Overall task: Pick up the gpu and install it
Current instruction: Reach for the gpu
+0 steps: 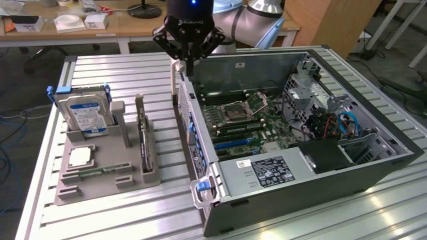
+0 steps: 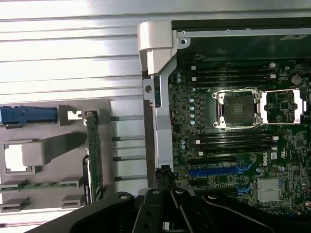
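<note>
A slatted metal tabletop (image 1: 120,70) is carrying everything, and an open computer case (image 1: 280,200) is lying on it with its motherboard (image 1: 247,120) facing up. Beyond the case, toward the exterior view's left, a wooden desk (image 1: 40,35) with small boxes is standing at the back of the room. Cables are trailing over the floor on both sides of the case.

A grey holder (image 1: 100,185) is sitting on the tabletop just beside the case, on the exterior view's left of it. A hard drive (image 1: 85,112) with a blue-and-white label is standing upright in the part of the holder farthest from the case. A square silver chip (image 1: 80,156) is lying flat in front of the drive.

The gpu (image 1: 143,135) is standing on its long edge in the holder slot nearest the case. It is showing as a thin dark card in the exterior view. In the wrist view its green circuit-board edge is showing, with a silver bracket at one end.

The tool (image 1: 189,70) is hanging fingers-down over the far end of the case wall that is facing the holder. Its fingers are pressing fully together and gripping nothing. The gpu is resting lower than the tool and toward the exterior view's left of it, near it but clearly apart.
</note>
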You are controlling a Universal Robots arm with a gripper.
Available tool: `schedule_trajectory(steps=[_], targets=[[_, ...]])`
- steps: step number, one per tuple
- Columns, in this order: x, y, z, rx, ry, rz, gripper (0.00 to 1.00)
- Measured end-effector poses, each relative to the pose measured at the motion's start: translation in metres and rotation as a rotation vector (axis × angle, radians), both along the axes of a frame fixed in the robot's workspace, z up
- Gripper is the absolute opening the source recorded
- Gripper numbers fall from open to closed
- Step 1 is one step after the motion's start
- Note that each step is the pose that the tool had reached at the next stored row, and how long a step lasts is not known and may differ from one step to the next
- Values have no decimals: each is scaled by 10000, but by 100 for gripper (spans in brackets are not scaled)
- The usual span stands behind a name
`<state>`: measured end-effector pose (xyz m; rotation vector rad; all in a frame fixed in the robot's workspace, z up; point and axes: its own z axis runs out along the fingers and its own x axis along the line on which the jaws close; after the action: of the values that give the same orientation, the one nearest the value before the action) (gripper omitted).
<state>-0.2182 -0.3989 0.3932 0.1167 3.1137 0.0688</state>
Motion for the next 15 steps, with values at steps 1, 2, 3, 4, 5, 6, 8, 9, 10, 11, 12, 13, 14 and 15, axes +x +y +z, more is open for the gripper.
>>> schedule_trajectory(steps=[1, 2, 3, 4, 5, 6, 8, 9, 10, 11, 12, 13, 14, 15], targets=[[-11, 0, 0, 0, 0, 1, 10], [-23, 0, 0, 0, 0, 2, 10], [-33, 0, 0, 0, 0, 1, 10], [-44, 0, 0, 0, 1, 1, 10], [-56, 0, 0, 0, 0, 1, 10], [-66, 0, 0, 0, 0, 1, 10], [-90, -1, 0, 0, 0, 1, 10], [-102, -1, 0, 1, 0, 1, 10], [-113, -1, 0, 0, 0, 1, 10], [-126, -1, 0, 0, 0, 0, 10], [-138, -1, 0, 0, 0, 1, 10], [-151, -1, 0, 0, 0, 1, 10], [-163, -1, 0, 0, 0, 0, 10], [-176, -1, -1, 1, -1, 0, 10]])
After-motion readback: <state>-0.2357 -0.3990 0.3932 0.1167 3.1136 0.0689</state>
